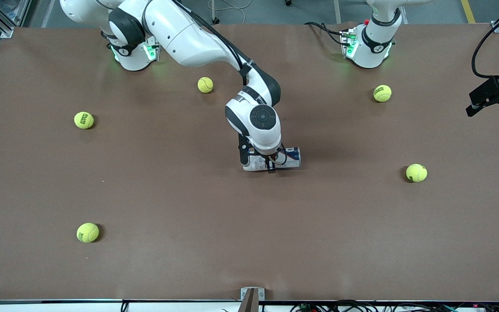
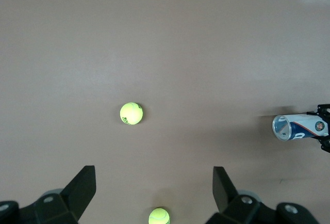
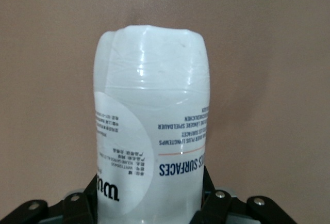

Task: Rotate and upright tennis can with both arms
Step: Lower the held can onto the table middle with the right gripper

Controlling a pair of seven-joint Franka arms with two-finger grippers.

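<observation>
Tennis can (image 1: 293,157) lies on its side at centre frame in the front view, on the brown desk (image 1: 189,195). Right end effector (image 1: 271,167) is clamped across the can's middle, its arm reaching down from the upper left of the frame. In the right wrist view the can (image 3: 152,121) fills the centre; its label reads "SURFACES", seen inverted, with small print above it too fine to read, plus a white patch with large black letters cut off at the bottom edge. In the left wrist view the can (image 2: 299,128) shows a navy band, a small round logo and its open end.

Left end effector (image 1: 494,102) waits at the right edge of the front view, fingers (image 2: 82,188) apart, holding nothing.

Tennis balls counted: five, yellow-green, scattered: upper centre (image 1: 205,85), upper right (image 1: 382,93), mid left (image 1: 83,120), mid right (image 1: 416,173), lower left (image 1: 87,232). Three carry black printing, not legible.
</observation>
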